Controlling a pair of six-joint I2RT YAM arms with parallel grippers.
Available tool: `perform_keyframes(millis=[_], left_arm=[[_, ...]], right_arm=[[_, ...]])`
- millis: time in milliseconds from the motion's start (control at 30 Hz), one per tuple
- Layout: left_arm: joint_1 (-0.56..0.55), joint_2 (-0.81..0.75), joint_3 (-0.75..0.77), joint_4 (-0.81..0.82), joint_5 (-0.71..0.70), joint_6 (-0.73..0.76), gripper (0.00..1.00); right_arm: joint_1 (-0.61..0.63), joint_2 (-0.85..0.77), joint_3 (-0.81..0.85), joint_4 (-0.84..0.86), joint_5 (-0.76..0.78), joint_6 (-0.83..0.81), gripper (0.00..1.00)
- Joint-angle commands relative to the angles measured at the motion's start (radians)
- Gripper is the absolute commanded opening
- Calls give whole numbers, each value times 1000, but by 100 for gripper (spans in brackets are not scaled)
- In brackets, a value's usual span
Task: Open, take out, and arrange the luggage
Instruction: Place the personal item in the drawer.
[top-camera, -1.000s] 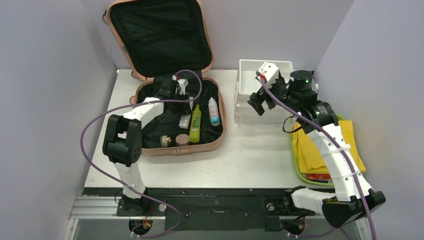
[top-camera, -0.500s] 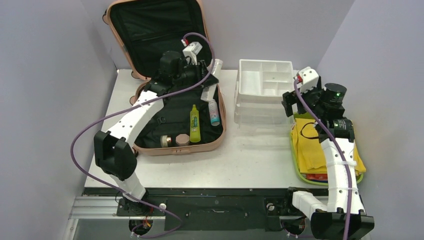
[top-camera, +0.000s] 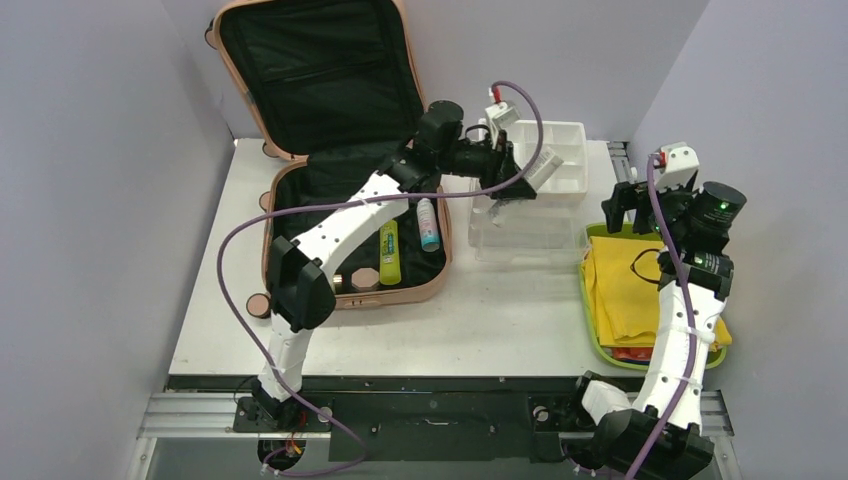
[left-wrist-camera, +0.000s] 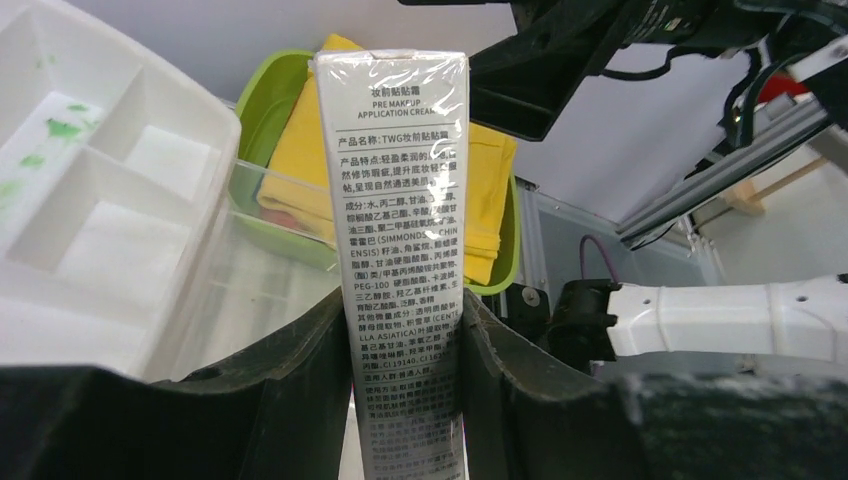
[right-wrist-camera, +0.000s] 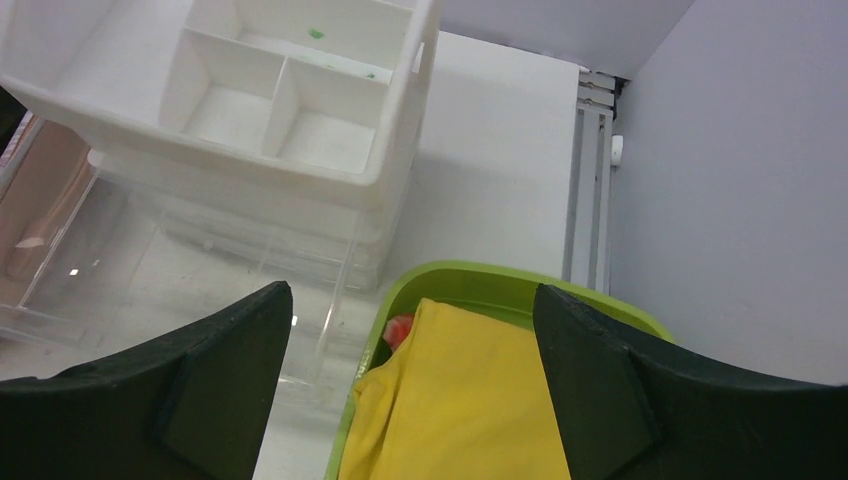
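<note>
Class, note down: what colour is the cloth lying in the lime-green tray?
Yellow. The cloth in the tray shows best in the right wrist view.

Cream box (left-wrist-camera: 400, 250), white panel with black print. Heading: "妆前贴贴霜", then "PRE MAKEUP APPLICATION CREAM". Product line: "产品名称:TWG妆前贴贴霜". Legible fragments of the ingredient list: "(SIMMONDSIA CHINENSIS)", "PEG-100", "CI 19140". The remaining fine print is too small to read.

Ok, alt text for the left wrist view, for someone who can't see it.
The left gripper holds a white cream box printed with small text between its black fingers. Behind, a white compartmented organizer sits at left, beside a lime-green tray holding yellow cloth.
</note>
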Motion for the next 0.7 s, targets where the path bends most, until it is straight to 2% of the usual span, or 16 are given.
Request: perform_keyframes(millis=[0, 133, 267, 433, 667], left_arm=[[-44, 75, 126, -55, 40, 171, 35], [-86, 144, 189, -205, -8, 354, 35], [-109, 174, 201, -280, -60, 491, 36], [-114, 189, 172, -292, -115, 570, 37], [-120, 200, 177, -292, -205, 621, 47]], right_arm=[[-53, -45, -15, 56, -101, 33, 85], [-79, -55, -16, 54, -145, 39, 85], [-94, -65, -21, 51, -182, 37, 85], [-97, -69, -22, 51, -220, 38, 85], [-99, -69, -23, 44, -248, 32, 85]])
